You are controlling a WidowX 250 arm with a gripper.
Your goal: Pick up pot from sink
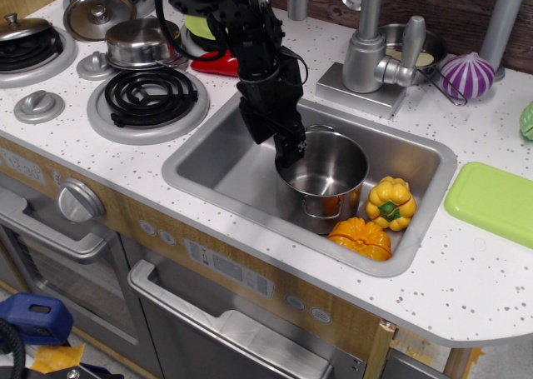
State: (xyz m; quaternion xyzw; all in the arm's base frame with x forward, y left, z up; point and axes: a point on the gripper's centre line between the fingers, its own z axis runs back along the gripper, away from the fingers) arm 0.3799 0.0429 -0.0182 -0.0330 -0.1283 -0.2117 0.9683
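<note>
The shiny steel pot (323, 177) stands upright in the sink (225, 167), right of the basin's middle, with no lid and one loop handle facing the front. My black gripper (286, 148) hangs down from the back left, and its fingertips are at the pot's left rim. The fingers show as one dark mass, so I cannot tell whether they are closed on the rim. The pot rests on the sink floor.
A yellow toy pepper (391, 202) and an orange one (361, 236) lie in the sink's right front corner, touching the pot. The faucet (375, 50) stands behind the sink. A lidded steel pot (143, 42), a red pepper (215, 63) and burners are to the left, and a green board (493, 201) to the right.
</note>
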